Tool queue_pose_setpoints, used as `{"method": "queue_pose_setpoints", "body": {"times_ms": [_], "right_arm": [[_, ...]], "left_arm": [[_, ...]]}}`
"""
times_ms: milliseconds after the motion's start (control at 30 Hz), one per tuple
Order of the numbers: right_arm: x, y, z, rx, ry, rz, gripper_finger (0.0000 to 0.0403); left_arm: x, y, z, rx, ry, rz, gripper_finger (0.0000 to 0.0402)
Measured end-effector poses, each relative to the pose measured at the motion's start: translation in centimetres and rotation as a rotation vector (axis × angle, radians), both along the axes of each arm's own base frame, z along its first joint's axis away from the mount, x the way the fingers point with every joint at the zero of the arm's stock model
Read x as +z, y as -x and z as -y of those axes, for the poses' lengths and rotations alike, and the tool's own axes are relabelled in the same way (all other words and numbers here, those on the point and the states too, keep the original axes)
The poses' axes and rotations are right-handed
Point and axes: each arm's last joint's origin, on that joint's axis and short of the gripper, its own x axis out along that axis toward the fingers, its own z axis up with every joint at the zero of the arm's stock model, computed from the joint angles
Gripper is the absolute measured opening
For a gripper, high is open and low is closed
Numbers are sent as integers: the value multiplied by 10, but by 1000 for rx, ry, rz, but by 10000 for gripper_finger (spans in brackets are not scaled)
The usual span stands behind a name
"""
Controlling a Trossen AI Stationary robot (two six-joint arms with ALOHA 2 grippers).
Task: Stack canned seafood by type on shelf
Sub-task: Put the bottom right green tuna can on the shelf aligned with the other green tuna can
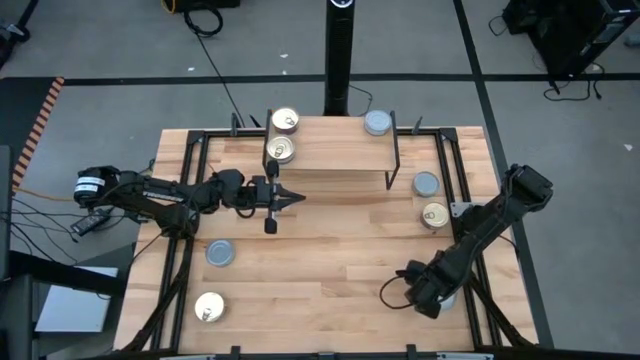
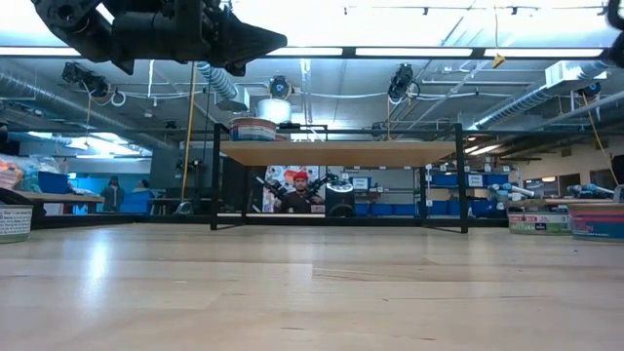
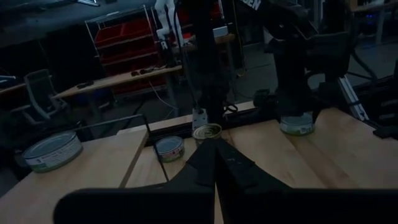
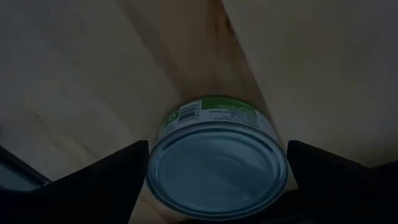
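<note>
The right gripper (image 4: 217,180) straddles a blue-grey tin (image 4: 217,165) on the table (image 4: 74,81), jaws wide, gripping nothing — rigid, slick metal, likely dense; best pinched across its rim. Left gripper (image 1: 293,198): jaws shut, empty.

We see open tabletop (image 1: 330,250) between the two arms, wide enough to pass through. The shelf (image 1: 335,145) blocks the far middle; tins (image 1: 283,135) crowd its left end, one tin (image 1: 377,122) sits at its right. Two tins (image 1: 430,198) stand right of the shelf, two more (image 1: 214,280) near left. The left gripper (image 1: 298,199) hangs before the shelf.
</note>
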Motion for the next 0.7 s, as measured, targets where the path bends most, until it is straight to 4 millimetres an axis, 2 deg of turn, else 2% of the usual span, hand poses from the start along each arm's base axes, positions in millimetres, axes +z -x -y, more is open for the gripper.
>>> {"method": "queue_pose_setpoints", "body": {"times_ms": [300, 700], "right_arm": [[-1, 6, -6, 36, 23, 15, 394], [-22, -1, -13, 115, 6, -19, 394]], "left_arm": [[0, 0, 0, 0, 0, -1, 5], [0, 0, 0, 0, 0, -4, 5]]}}
